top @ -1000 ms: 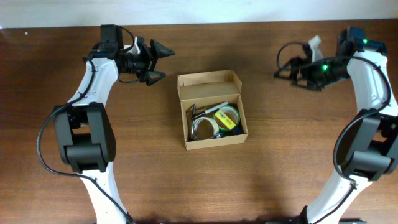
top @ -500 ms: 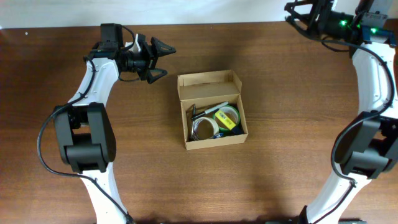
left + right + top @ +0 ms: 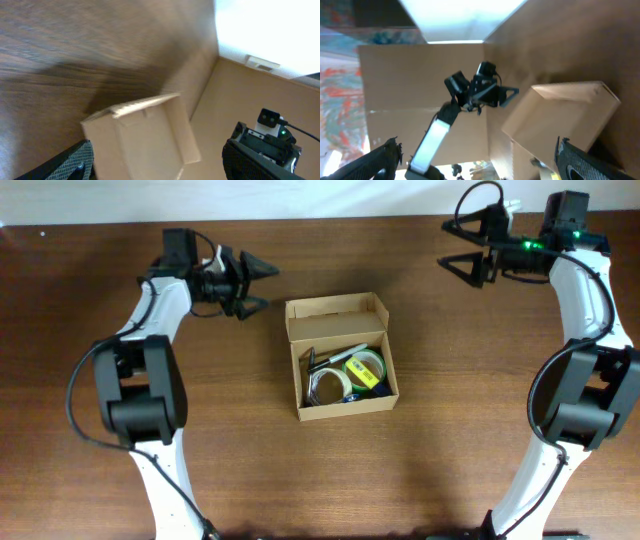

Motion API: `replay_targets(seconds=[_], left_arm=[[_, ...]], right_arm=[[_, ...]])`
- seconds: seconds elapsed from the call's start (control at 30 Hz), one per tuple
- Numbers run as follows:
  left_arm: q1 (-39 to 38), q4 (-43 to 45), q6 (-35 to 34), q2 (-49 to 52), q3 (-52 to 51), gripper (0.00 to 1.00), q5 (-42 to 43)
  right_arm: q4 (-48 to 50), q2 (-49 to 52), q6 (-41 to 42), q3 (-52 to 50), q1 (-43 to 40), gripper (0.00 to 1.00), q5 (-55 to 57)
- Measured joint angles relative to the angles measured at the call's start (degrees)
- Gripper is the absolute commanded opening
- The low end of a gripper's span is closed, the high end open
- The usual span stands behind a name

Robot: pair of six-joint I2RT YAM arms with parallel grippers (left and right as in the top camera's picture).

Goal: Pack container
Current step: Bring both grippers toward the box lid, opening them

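Note:
The container (image 3: 340,358), a small tan cardboard box with its flap lid open, sits at the table's middle. Inside lie tape rolls (image 3: 364,366), a wire coil and a dark pen. My left gripper (image 3: 258,284) is open and empty, held left of the box's back edge, pointing at it. My right gripper (image 3: 456,246) is open and empty, at the far right near the table's back edge. The box shows in the left wrist view (image 3: 140,140) between the fingers' line of sight, and in the right wrist view (image 3: 560,125).
The brown wooden table (image 3: 470,430) spreads around the box. A light wall runs along the table's back edge (image 3: 320,200). The left arm shows in the right wrist view (image 3: 470,95).
My right arm swung up from beside the table's right side to the back edge, and its gripper now points left. My left gripper shifted slightly.

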Motion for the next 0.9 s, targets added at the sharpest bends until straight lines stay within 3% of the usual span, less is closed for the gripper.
replay_targets(seconds=[0.2,0.4,0.47,0.57,0.63,0.67,0.7,0.8,0.9], left_arm=[[-0.8,0.0,0.0,2.4,-0.1,0.82,0.5],[-1.1,0.2,-0.2,2.4,0.0,0.77,1.0],[-1.1,0.2,-0.3,2.4,0.0,0.69,1.0],[-1.1,0.2,-0.8,2.4,0.0,0.41,1.1],[-1.0,0.2,-1.0,2.4,0.0,0.24,1.2],[-1.0,0.2,-1.0,2.4,0.0,0.21,1.2],[-0.9,0.2,-0.6,2.4,0.0,0.19,1.2],[-0.8,0.2,-0.8,2.4,0.0,0.02,1.0],[-0.7,0.2,-0.7,2.4,0.0,0.02,0.1]], right_arm=[[-14.7,0.0,-10.5,0.0,0.1,0.99,8.6],[-22.2,0.0,-17.9,0.0,0.1,0.99,16.9],[-23.1,0.0,-19.6,0.0,0.1,0.99,18.8],[-23.5,0.0,-21.1,0.0,0.1,0.98,20.9],[-23.5,0.0,-21.7,0.0,0.1,0.85,21.6],[-23.5,0.0,-22.2,0.0,0.1,0.77,22.0],[-23.5,0.0,-22.4,0.0,0.1,0.61,22.4],[-23.5,0.0,-22.5,0.0,0.1,0.29,23.1],[-23.5,0.0,-22.7,0.0,0.1,0.04,23.7]])
